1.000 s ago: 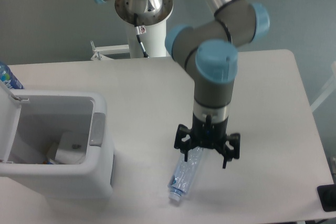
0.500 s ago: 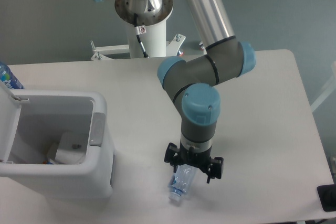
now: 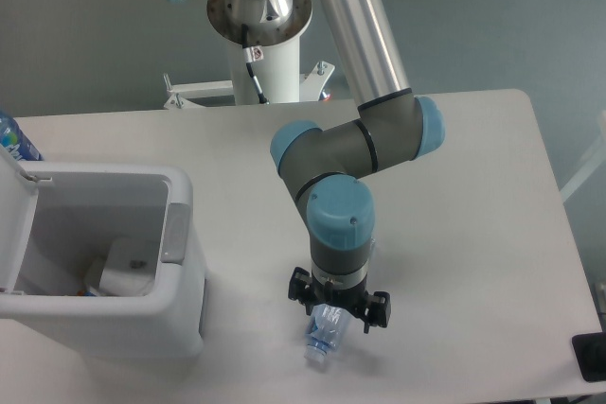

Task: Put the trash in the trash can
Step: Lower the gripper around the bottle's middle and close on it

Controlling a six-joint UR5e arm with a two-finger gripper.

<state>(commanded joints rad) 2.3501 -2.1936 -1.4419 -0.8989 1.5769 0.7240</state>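
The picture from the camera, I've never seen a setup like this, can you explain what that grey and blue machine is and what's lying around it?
It is a robot arm, seen by one fixed camera looking down on a white table. At the arm's tip is a black two-finger hand, lowered over a crushed clear bottle lying on the table. The fingers are open and do not grip it yet. On the left stands a white trash can with its lid open; a crumpled white wrapper lies inside. Another bottle with a blue label peeks in at the left edge.
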